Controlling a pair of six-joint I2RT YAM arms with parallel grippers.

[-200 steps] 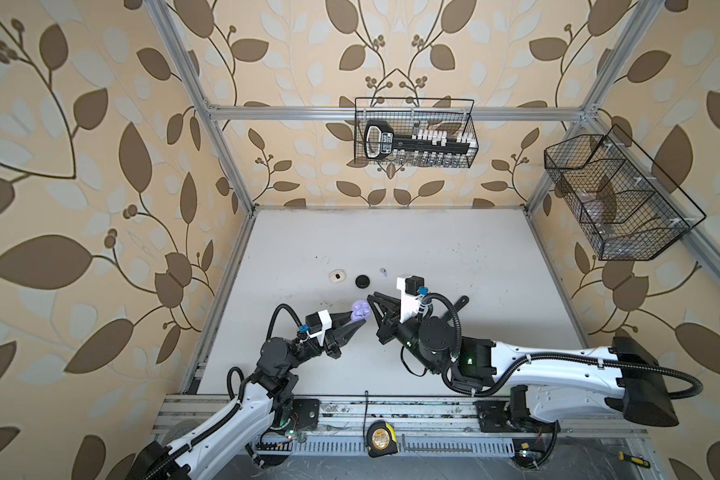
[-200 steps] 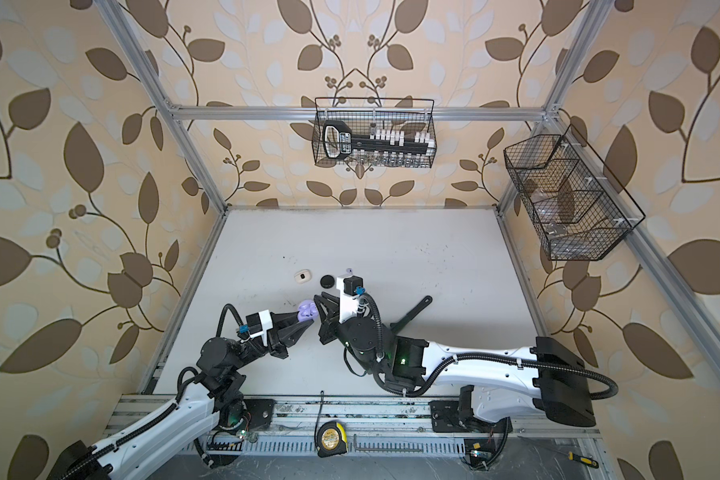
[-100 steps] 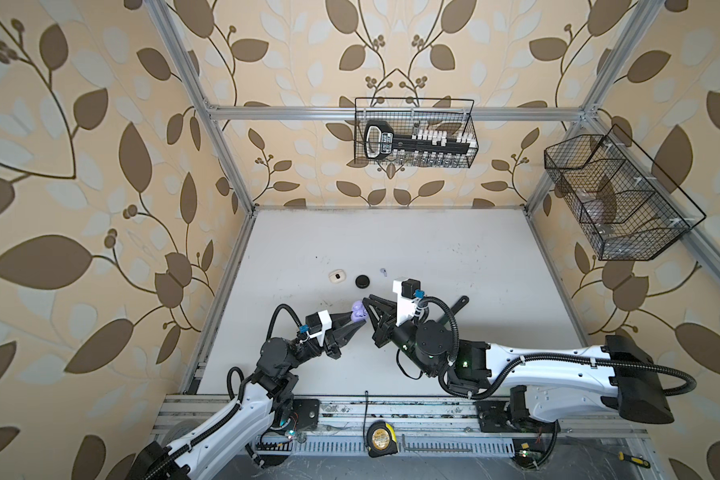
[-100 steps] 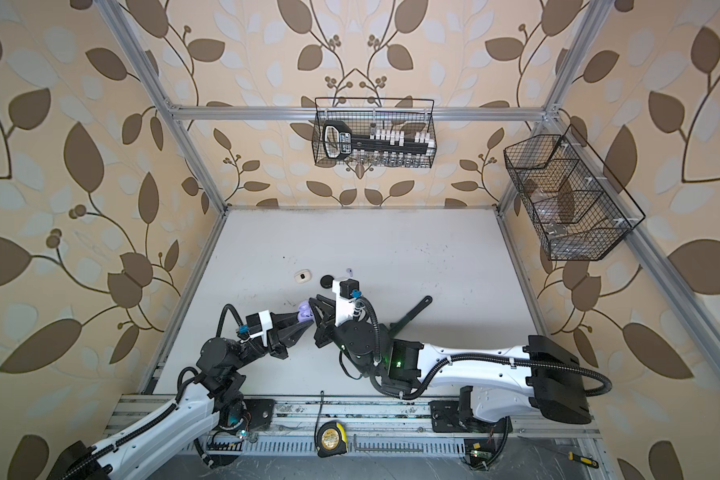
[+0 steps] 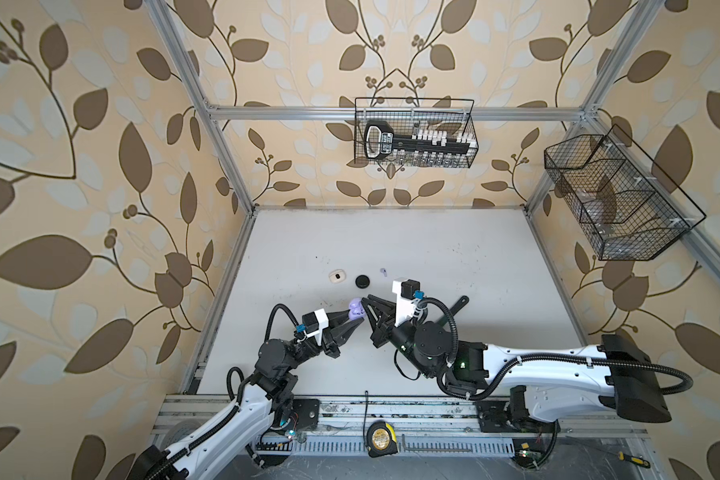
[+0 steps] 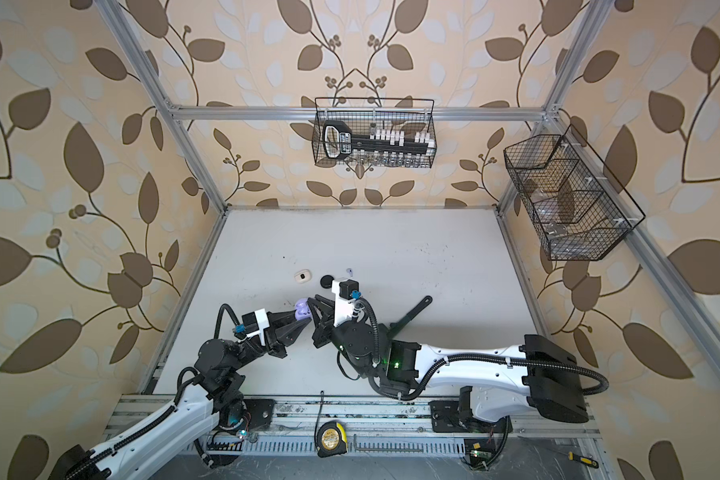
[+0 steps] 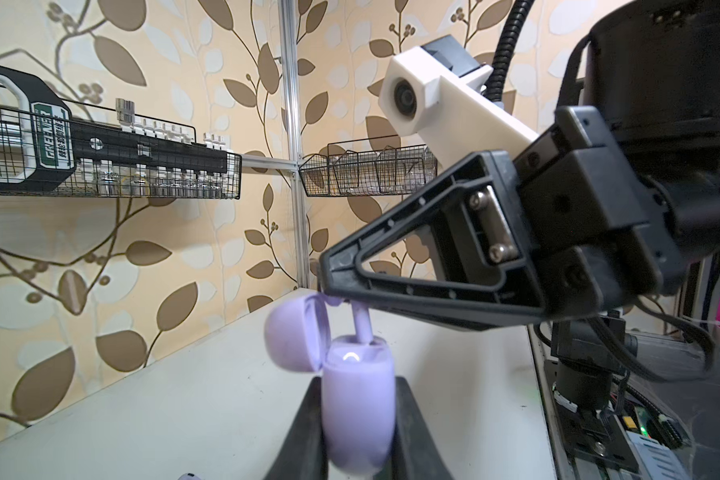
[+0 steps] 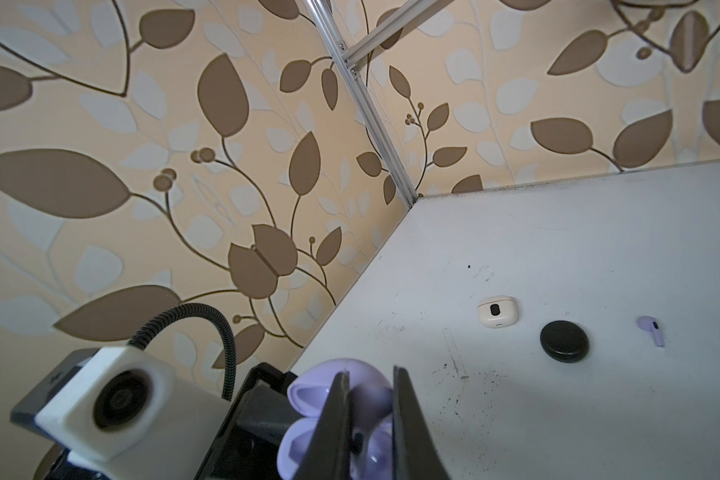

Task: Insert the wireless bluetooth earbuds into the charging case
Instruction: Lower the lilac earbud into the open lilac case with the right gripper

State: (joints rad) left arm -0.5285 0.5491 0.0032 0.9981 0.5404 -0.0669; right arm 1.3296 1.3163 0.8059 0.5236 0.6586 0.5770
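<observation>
Insertion: left tool [image 7: 358, 386] clamps the open lilac plastic case [image 7: 357, 419]; right tool [image 7: 334, 296] pinches a lilac earbud [image 7: 362, 326], stem tip in the socket below it. Next, press straight in.

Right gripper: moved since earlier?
Yes: in both top views the right gripper shifted slightly left relative to the round black case, bringing its lilac earbud to the open lilac charging case in the left gripper.

A robot lab cell: aluminium frame [image 5: 292, 113], wallpapered panels [image 5: 80, 208] (leaf print).
</observation>
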